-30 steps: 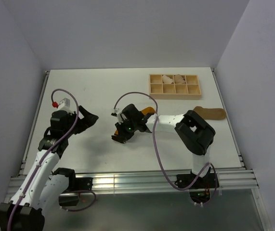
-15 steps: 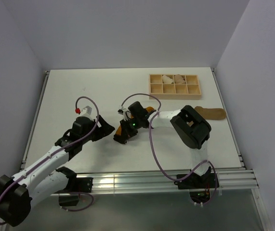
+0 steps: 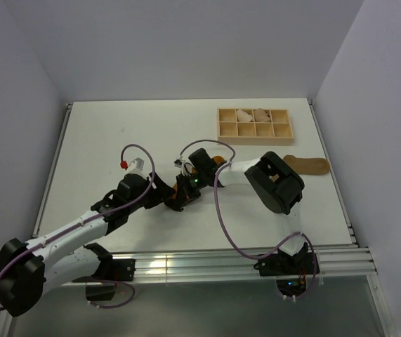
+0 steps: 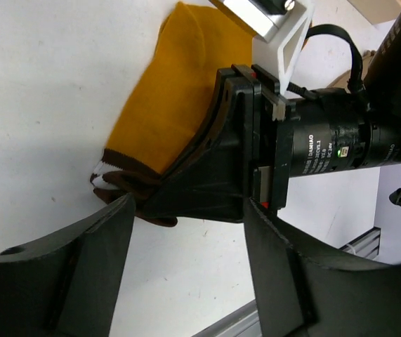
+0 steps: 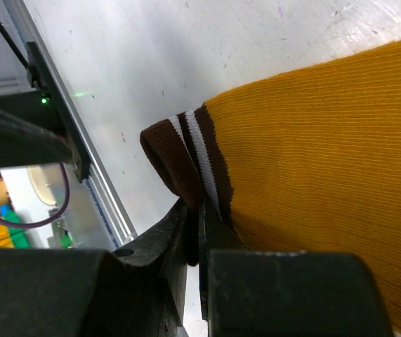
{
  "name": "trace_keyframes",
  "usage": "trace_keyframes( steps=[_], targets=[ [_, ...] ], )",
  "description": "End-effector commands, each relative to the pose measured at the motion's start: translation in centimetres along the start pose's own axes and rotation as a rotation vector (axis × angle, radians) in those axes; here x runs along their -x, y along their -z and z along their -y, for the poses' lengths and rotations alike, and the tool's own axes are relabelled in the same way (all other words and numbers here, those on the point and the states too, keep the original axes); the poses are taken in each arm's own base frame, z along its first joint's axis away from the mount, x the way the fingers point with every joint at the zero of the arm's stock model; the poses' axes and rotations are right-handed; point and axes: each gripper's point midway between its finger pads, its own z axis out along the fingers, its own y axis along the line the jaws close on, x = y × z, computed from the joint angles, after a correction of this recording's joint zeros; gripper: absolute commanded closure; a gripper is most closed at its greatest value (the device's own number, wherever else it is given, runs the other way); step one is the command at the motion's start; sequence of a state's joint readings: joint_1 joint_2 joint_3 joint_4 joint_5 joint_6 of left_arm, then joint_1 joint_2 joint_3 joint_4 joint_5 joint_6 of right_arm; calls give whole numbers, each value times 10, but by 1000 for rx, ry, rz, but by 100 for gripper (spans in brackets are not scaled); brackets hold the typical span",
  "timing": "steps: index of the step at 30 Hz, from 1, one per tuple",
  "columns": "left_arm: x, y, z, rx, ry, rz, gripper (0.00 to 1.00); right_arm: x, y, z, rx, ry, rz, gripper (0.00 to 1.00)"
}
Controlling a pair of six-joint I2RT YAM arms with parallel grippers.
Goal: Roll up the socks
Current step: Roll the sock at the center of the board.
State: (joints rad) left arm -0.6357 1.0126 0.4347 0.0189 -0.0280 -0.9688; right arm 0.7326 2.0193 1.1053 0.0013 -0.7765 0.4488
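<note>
The mustard-orange sock [image 4: 165,91] lies on the table with its brown-and-white striped cuff [image 5: 179,158] pinched in my right gripper [image 5: 200,232], which is shut on that cuff. From above, the right gripper [image 3: 183,195] sits mid-table and covers most of the sock, leaving an orange bit [image 3: 217,161] showing behind it. My left gripper [image 4: 186,267] is open, its fingers [image 4: 95,267] straddling bare table just short of the cuff [image 4: 119,179] and the right gripper's tips. From above, the left gripper [image 3: 166,199] nearly touches the right one. The tan-brown sock [image 3: 307,166] lies flat at the far right.
A wooden compartment tray [image 3: 255,133] stands at the back right with pale rolled bundles [image 3: 245,114] in its back cells. The table's metal front rail [image 3: 186,263] runs close below both grippers. The right arm's purple cable [image 3: 221,210] loops over the table.
My left arm has swung right from the left side until its gripper is at the cuff, and its jaws have narrowed somewhat. The right gripper has kept its hold and barely moved.
</note>
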Motion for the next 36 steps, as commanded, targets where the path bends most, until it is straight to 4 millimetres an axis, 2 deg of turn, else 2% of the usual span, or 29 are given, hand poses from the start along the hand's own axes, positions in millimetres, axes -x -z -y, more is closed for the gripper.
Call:
trace_keyframes(
  steps=[1, 2, 5, 6, 7, 11, 15, 20, 26, 28, 36],
  targets=[
    [1, -2, 0, 12, 38, 37, 33, -10, -5, 15, -17, -71, -29, 98],
    [0, -1, -3, 21, 46, 37, 34, -4, -5, 13, -8, -55, -9, 98],
    [0, -1, -13, 70, 97, 56, 42, -4, -5, 15, -11, -63, -9, 98],
    [-3, 1, -27, 133, 104, 56, 46, -3, -5, 15, -11, -57, -5, 98],
    [-3, 1, -31, 153, 112, 58, 47, -4, -5, 15, -12, -58, -6, 98],
    [-10, 0, -44, 214, 131, 42, 47, -4, -6, 16, -12, -60, -7, 98],
    [-19, -6, -49, 232, 140, 7, 47, -5, -6, 16, -13, -67, -9, 98],
    [-28, -10, -64, 278, 166, -1, 54, -4, -6, 16, -8, -66, -6, 98],
    [-28, -17, -60, 250, 172, -3, 62, -5, -6, 15, -7, -65, -6, 98],
    [-25, -20, -52, 220, 176, 7, 65, -5, -6, 15, -6, -64, -5, 98],
    [-19, -27, -47, 191, 169, 33, 70, -5, -6, 15, -2, -66, -6, 98]
  ],
)
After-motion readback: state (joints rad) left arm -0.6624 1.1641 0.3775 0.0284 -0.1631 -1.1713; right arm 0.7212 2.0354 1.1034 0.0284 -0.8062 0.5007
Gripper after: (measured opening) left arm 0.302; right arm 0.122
